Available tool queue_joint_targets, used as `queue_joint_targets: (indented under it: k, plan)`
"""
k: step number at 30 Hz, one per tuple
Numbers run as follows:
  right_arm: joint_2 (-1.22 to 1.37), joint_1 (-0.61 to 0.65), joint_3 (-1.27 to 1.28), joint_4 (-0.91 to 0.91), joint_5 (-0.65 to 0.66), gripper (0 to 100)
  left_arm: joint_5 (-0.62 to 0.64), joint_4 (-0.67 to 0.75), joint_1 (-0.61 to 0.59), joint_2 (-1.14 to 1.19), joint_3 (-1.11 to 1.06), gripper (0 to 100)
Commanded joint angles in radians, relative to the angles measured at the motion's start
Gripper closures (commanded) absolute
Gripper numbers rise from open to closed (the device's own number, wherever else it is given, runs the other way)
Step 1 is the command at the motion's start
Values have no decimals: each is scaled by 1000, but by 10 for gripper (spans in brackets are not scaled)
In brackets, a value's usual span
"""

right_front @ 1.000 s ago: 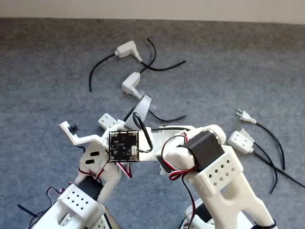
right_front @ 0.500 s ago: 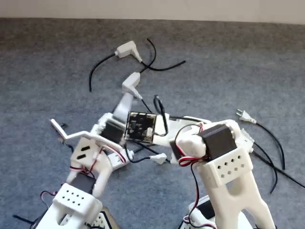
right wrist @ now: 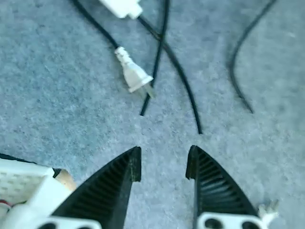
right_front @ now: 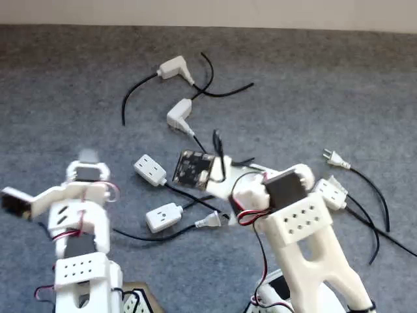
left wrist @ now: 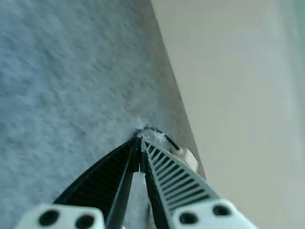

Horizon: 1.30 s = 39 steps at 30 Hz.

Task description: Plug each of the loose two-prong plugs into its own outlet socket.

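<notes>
Across the whole scene we see the grey carpeted table point(right_front: 58, 78), with two white arms rising from its near edge. The right arm point(right_front: 300, 228) leans in toward the middle of the carpet, and the left arm point(right_front: 78, 222) stands at the left side, apart from the cords. In its own wrist view the right gripper point(right wrist: 163, 155) hangs above the carpet with its jaws spread and nothing between them. The left gripper point(left wrist: 139, 143) has its two fingers pressed tip to tip around nothing, aimed along the carpet toward the table's edge.

Smaller are the white outlet sockets. We find the first socket point(right_front: 150, 169) just left of the right arm's wrist, the second socket point(right_front: 164, 216) nearer to us, and the third socket point(right_front: 332, 192) just right of that arm. Two angled white cord ends point(right_front: 174, 67) lie farther back; we cannot tell whether they are plugs or sockets.

Smaller again, the near plug point(right_front: 212, 222) lies loose on the carpet just right of the second socket, its prongs bare, ahead of the right gripper's spread jaws and not touching them. The far plug point(right_front: 335, 158) lies unplugged near the third socket. Thin black cords point(right_front: 123, 111) trail between them all.
</notes>
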<state>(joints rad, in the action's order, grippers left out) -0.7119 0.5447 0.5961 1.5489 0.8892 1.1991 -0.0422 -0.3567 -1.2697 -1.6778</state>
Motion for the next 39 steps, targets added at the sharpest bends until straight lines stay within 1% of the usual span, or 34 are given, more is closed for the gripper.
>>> queue_joint_targets:
  k: [1,4,7,9,13,15,17,19,23,25,27,29,33,39]
  plan:
    - [-21,114,113,-133,-20,839,-8,-106,-182,-8,-22,993]
    - [-13,209,173,-189,-20,839,-8,-172,-260,-8,-22,993]
    - [-12,268,216,-265,-20,839,-8,-235,-331,-8,-22,993]
    - [-12,277,262,-332,-17,839,-8,-265,-378,-8,-22,993]
    - [-12,277,374,-496,-11,839,-8,-281,-452,-8,-22,993]
    - [-12,275,420,-549,-5,839,-8,-281,-456,-8,-22,993]
    - [-12,272,452,-575,41,839,-8,-281,-455,-8,-22,993]
    - [-10,251,470,-590,68,839,-8,-281,-455,-8,-22,993]
    - [-4,194,479,-627,75,839,-8,-281,-455,-8,-22,993]
    - [36,166,479,-642,78,839,-8,-281,-455,-8,-22,993]
    - [110,142,476,-668,120,839,-8,-281,-455,-8,-22,993]
    - [193,122,470,-691,130,839,-8,-281,-455,-8,-22,993]
    - [294,116,430,-690,130,839,-8,-279,-455,-8,-22,993]
    - [317,134,414,-688,130,844,-8,-279,-455,-8,-22,993]
